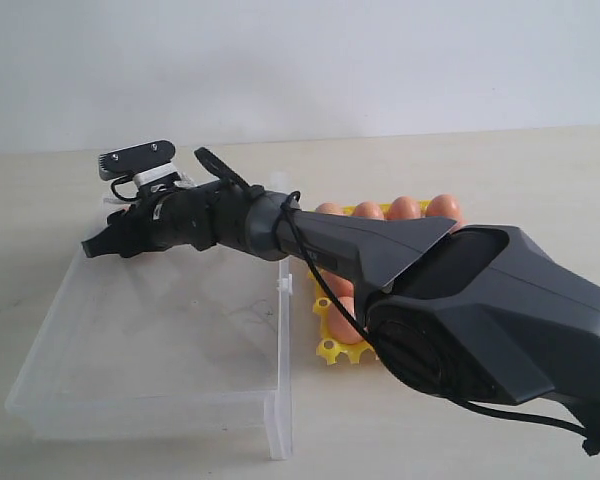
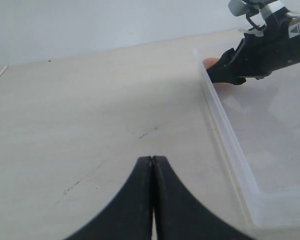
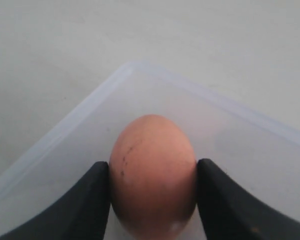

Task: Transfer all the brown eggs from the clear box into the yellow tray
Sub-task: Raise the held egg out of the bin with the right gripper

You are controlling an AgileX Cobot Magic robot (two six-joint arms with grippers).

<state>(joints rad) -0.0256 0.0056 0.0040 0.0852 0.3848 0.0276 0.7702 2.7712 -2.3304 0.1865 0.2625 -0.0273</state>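
1. Pinching one brown egg (image 3: 152, 175) with the right gripper (image 1: 92, 246), deep in a far corner of the clear box (image 1: 150, 420), both black fingers (image 3: 90, 200) touching its sides.
2. Leave the left gripper (image 2: 151, 165) outside the box, pressed together and empty.
3. Squeeze softly: enough to hold the egg, not enough to crack it.
4. Lift straight up first, well clear of the two walls close by.
5. Carry slowly across to the yellow tray (image 1: 332, 352), already holding other eggs (image 1: 403, 208).
6. Aim for a free cup, probably near the front; hard to tell with the big arm in the way.
7. Set down gently, then let go.
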